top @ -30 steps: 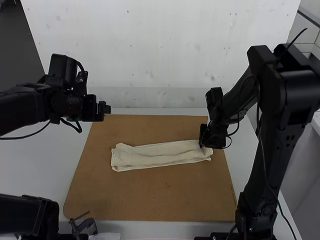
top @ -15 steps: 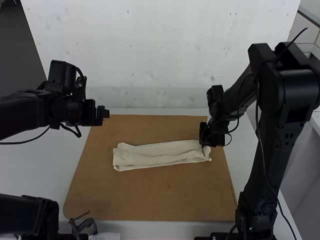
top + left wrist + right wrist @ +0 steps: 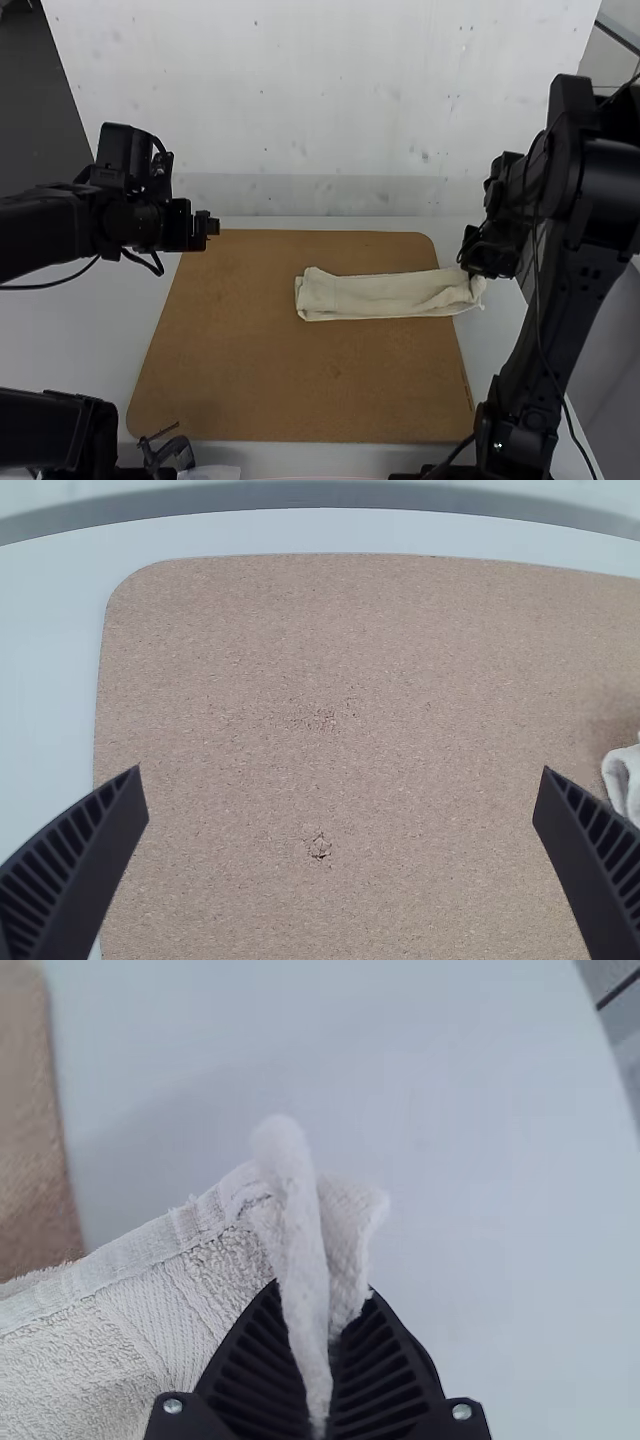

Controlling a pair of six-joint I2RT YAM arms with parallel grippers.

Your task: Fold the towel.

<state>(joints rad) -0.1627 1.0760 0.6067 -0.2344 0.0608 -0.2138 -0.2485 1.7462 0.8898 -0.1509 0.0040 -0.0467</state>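
- The towel (image 3: pixel 380 297) has slid right across the brown board (image 3: pixel 280 390), drawn by the right gripper (image 3: pixel 474 275); one end now lies past the board's right edge.
- Risk — more one-ended dragging could skew the layers or peel them apart, since just that end is pinched.
- Across the board's right half, the towel looks like a long, cream, narrow strip, rumpled toward the grip.
- Just past the board's right edge — right gripper clamped on the towel's bunched end.
- By the board's far left corner, the left gripper (image 3: pixel 213 226) is empty, fingers wide apart.
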